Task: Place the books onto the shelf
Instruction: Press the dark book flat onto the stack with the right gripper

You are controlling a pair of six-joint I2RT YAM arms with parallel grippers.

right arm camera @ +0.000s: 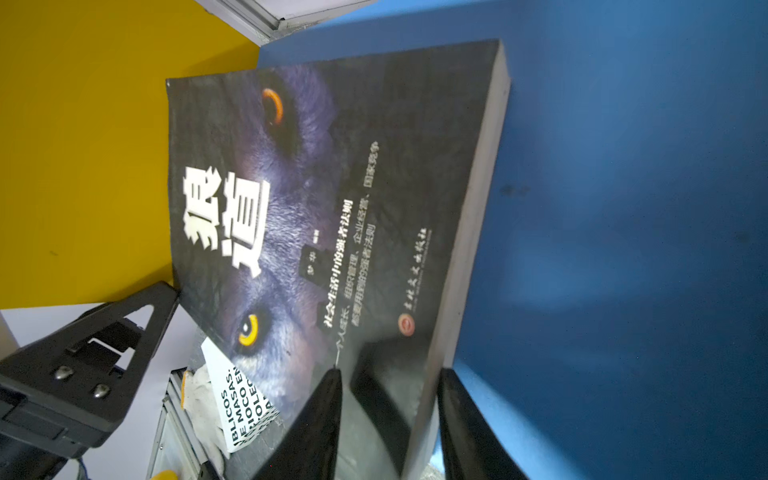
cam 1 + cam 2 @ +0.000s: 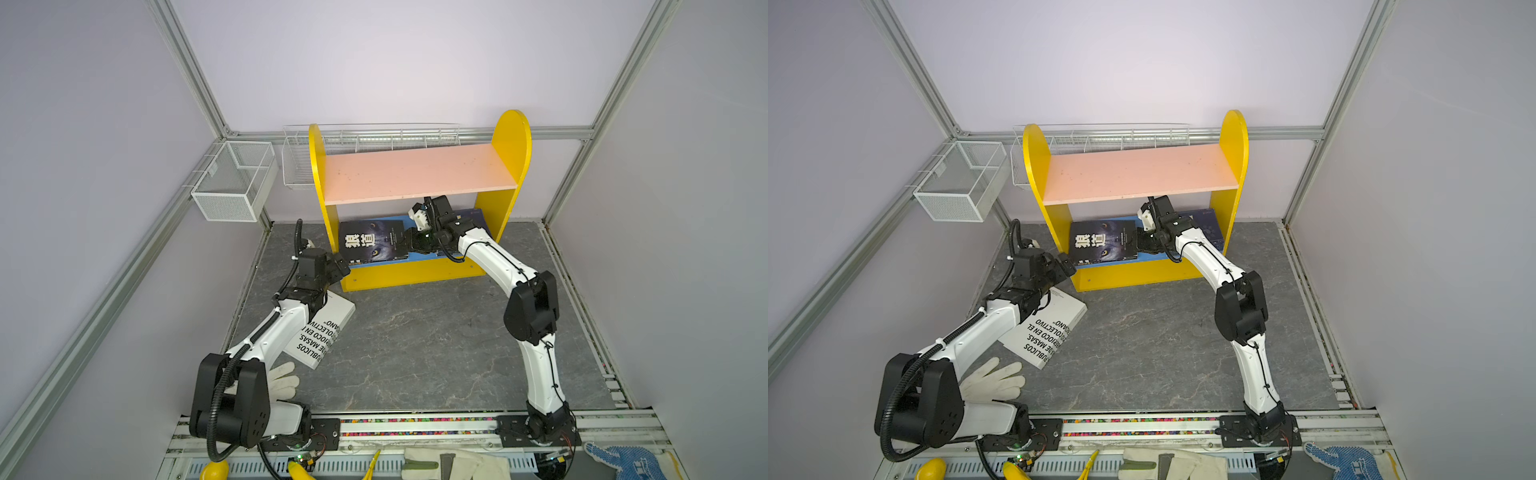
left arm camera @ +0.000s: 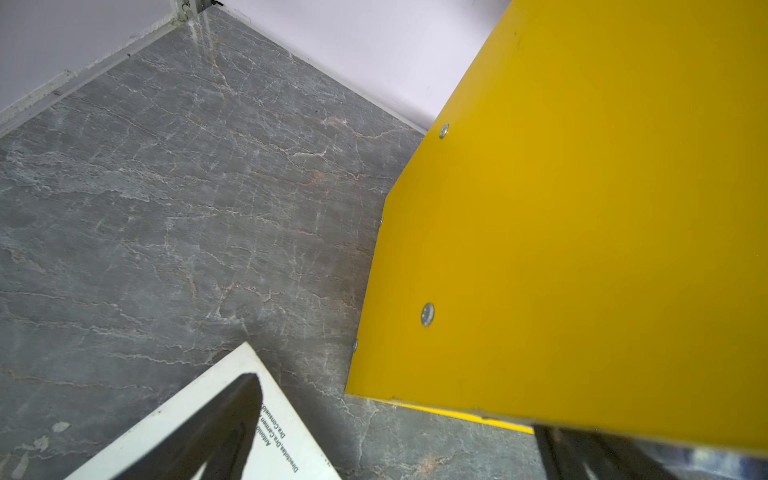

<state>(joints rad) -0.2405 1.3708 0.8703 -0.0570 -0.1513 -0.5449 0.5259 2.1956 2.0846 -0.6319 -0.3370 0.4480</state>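
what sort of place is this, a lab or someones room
Probably a robot lab test cell, not a home: aluminium frame posts at the corners, robot arms bolted to a base rail, and a small shelf set up as a prop.

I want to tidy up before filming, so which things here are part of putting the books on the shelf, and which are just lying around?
For the job: shelf, wolf book, white book.
Just lying about: wire baskets, white glove, blue glove.
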